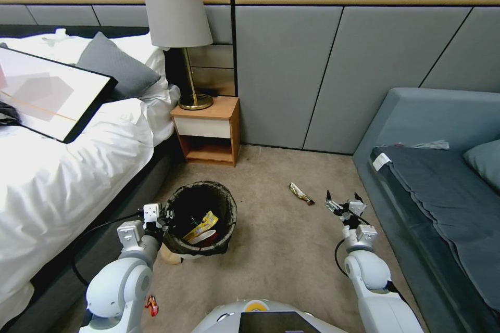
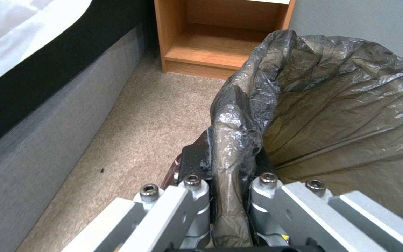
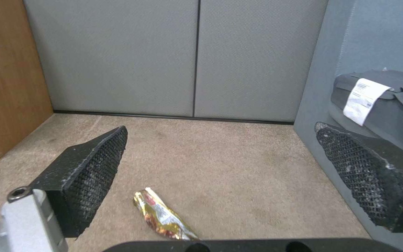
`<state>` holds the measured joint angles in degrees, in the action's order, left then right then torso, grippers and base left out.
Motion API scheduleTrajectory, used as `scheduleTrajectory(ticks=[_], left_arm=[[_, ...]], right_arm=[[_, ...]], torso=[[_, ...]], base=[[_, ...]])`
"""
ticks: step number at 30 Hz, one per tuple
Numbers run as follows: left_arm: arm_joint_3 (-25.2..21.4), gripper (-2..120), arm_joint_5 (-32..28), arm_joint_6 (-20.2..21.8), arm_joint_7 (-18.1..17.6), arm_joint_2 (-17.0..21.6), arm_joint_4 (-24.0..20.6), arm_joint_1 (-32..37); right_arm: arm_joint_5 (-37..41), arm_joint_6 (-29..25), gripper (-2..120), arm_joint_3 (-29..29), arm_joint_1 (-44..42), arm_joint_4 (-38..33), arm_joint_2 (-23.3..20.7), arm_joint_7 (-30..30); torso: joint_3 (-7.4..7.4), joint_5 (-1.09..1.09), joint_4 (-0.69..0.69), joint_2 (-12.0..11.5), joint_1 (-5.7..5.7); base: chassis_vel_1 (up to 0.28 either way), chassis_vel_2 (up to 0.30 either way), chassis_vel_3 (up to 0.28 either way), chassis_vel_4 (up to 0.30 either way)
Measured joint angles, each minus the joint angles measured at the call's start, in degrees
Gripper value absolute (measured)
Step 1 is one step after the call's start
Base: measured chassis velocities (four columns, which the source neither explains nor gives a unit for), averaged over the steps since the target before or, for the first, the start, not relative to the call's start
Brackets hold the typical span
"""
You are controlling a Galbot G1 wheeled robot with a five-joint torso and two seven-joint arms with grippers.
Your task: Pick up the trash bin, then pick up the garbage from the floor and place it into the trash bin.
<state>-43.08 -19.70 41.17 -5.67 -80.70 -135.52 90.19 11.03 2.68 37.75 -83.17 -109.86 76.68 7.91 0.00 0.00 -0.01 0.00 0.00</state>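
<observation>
Currently left claw (image 2: 232, 196) grips round dark-bag-lined trash bin (image 1: 200, 247) rim; right claw (image 1: 344, 203) open near last crinkled gold-brown wrapper (image 1: 301, 193) on floor

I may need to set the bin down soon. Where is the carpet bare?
Bare carpet lies between the trash bin, held by the left gripper, and the sofa. Only the wrapper lies there, ahead of the open right gripper. Bedside is cramped.

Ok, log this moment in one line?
left tool: shut on bin rim | right tool: open, above carpet | wrapper: on carpet
</observation>
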Motion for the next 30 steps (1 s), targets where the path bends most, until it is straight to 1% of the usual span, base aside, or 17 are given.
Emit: scheduleTrajectory(ticks=[30], left_arm=[[-0.3, 4, 0.0, -0.2, 0.2, -0.1, 0.3, 0.0]], right_arm=[[0.4, 0.6, 100, 0.0, 0.7, 0.2, -0.3, 0.5]], torso=[[0.00, 0.00, 0.01, 0.0, 0.00]], base=[[-0.068, 0.071, 0.069, -0.068]])
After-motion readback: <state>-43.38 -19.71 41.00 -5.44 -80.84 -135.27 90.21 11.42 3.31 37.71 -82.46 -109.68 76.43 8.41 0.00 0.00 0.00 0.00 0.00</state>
